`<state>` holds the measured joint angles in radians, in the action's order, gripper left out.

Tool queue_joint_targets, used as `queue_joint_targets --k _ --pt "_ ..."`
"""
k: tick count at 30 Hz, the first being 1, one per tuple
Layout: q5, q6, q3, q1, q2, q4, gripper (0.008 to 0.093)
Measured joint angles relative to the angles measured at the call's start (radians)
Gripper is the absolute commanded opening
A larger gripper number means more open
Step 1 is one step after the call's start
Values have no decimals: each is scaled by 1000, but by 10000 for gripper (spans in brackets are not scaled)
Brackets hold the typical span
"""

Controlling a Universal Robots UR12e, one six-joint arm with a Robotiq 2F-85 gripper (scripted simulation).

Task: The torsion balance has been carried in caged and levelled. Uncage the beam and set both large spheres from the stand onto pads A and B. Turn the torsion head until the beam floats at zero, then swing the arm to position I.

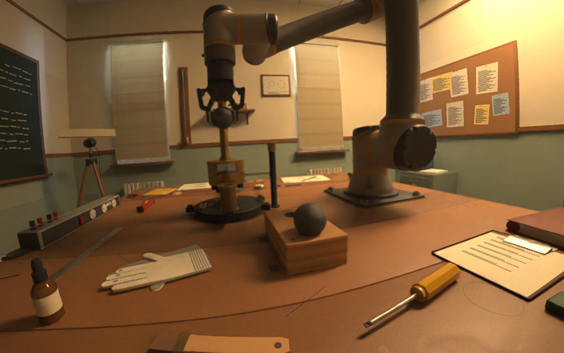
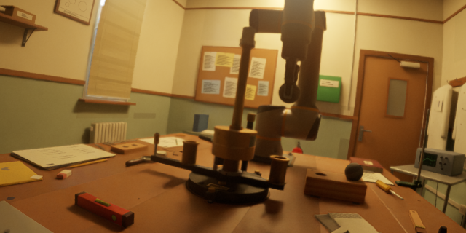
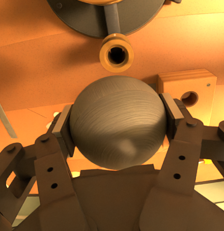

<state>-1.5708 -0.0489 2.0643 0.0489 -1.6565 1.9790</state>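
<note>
A large dark metal sphere (image 3: 118,122) sits between the two finger pads of my gripper (image 1: 222,115), which grips it on its left and right sides high above the table. Below and just ahead stands a brass cup-shaped pad (image 3: 116,55) at the near end of the balance's arm (image 2: 218,172). The torsion balance (image 1: 226,175) has a round dark base and a tall brass column. The second large sphere (image 1: 309,218) rests on the wooden stand (image 1: 305,242), beside an empty socket (image 3: 189,98). The far pad (image 2: 190,151) is empty too.
A dropper bottle (image 1: 46,292), a white glove (image 1: 158,268) and a steel ruler lie on the near left of the table. A screwdriver (image 1: 413,293), clipboard (image 1: 509,261) and book sit to the right. A dark post (image 1: 273,174) stands beside the balance, and the arm's base (image 1: 374,171) rises behind.
</note>
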Motion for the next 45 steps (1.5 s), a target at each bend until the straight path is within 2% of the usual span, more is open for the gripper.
queue_joint_targets --k 12,34,45 --pt "0 0 31 0 21 52 80" --pt "0 0 134 0 122 254 80" --pt "0 0 147 0 141 288 80"
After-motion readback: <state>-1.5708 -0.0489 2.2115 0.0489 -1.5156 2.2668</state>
